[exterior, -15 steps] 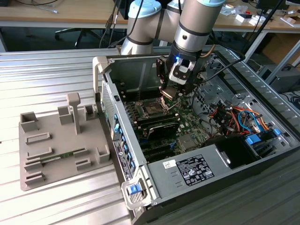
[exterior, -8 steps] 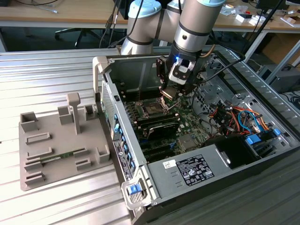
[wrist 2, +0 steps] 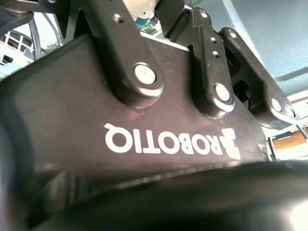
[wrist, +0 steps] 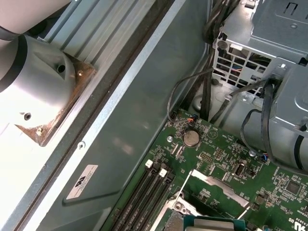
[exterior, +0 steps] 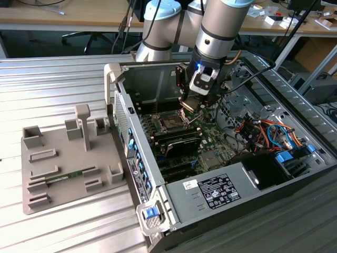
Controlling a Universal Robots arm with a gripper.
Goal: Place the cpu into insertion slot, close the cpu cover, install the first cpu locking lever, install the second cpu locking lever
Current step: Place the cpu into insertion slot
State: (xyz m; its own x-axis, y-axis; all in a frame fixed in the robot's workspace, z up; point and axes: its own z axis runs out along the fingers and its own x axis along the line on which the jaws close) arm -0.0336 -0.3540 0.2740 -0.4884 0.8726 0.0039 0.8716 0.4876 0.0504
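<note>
In the exterior view my gripper [exterior: 188, 105] hangs inside the open computer case, shut on the cpu [exterior: 188, 103], a small silvery square held tilted. The insertion slot [exterior: 171, 124], a black square socket on the green board, lies just below it, toward the exterior view's left. In the first wrist view the cpu cover [wrist: 211, 185], a thin silver frame, stands open, and the cpu's silvery top [wrist: 211, 224] shows near it. The second wrist view shows the gripper's black links [wrist 2: 139, 77] with a pale chip edge [wrist 2: 140, 8] between the fingers.
Long black memory slots [exterior: 179, 141] run beside the socket. A grey power supply box [exterior: 216, 190] with a white label fills the case's near end. Cables and a drive cage [exterior: 263, 132] crowd the exterior view's right. A grey fixture tray [exterior: 63, 158] lies outside the case.
</note>
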